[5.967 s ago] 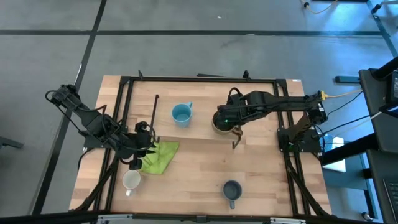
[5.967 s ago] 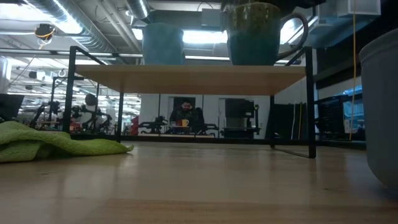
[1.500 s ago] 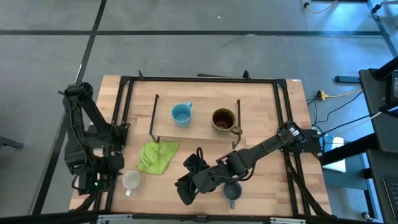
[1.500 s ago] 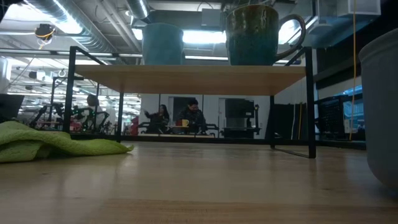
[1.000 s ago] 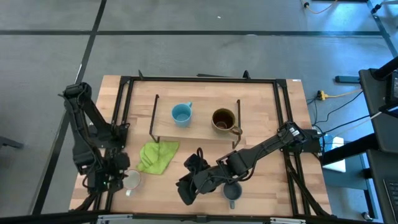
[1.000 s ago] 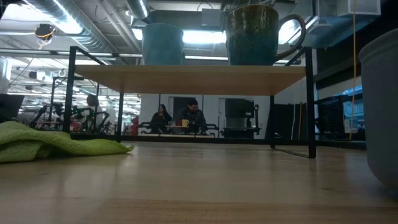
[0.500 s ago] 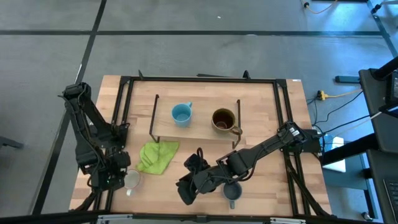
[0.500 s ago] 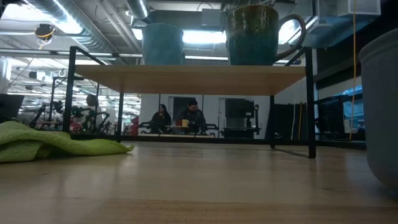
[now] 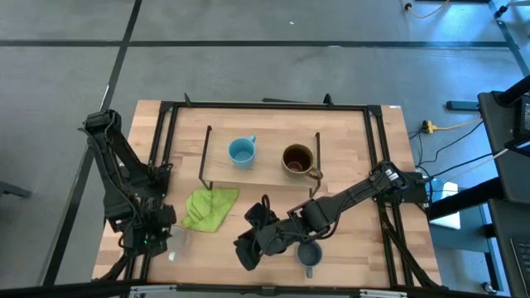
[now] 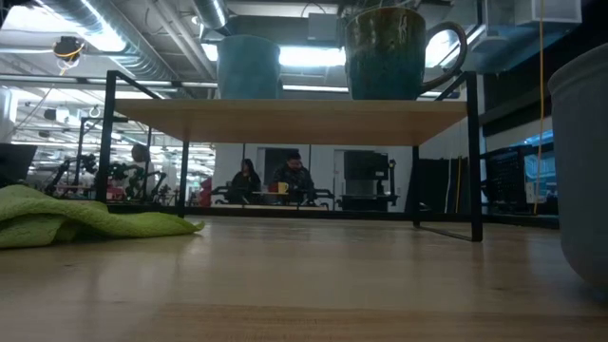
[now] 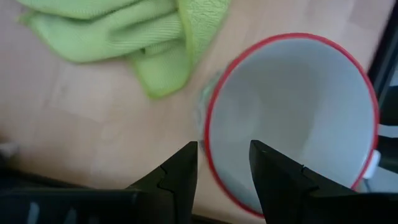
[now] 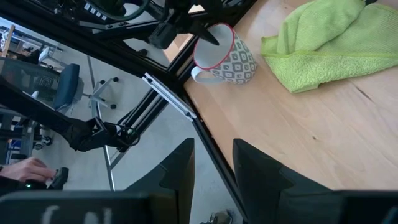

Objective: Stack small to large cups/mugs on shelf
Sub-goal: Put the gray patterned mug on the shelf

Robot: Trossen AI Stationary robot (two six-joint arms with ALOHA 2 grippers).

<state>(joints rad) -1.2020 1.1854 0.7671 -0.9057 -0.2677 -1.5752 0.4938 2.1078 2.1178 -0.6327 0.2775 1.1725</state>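
The white mug with a red rim [image 11: 292, 118] stands on the table near its near left corner; it also shows in the high view [image 9: 177, 242] and the right wrist view [image 12: 225, 57]. My left gripper [image 11: 222, 146] is open over the mug's rim, one finger inside and one outside the wall. My right gripper [image 9: 247, 252] is open and empty, high up near the table's near edge, pointing left. The grey-blue mug [image 9: 308, 255] stands beside the right arm. The light blue mug [image 9: 241, 152] and the brown mug [image 9: 298, 160] stand upright on the shelf [image 9: 265, 175].
A crumpled green cloth [image 9: 209, 209] lies on the table between the white mug and the shelf. Black frame rails [image 9: 157, 165] run along the table's sides. People sit in the room beyond the table [image 10: 285, 179].
My left gripper has gone toward the table's near edge, onto the white mug, and now covers part of it in the high view. The mugs have not moved.
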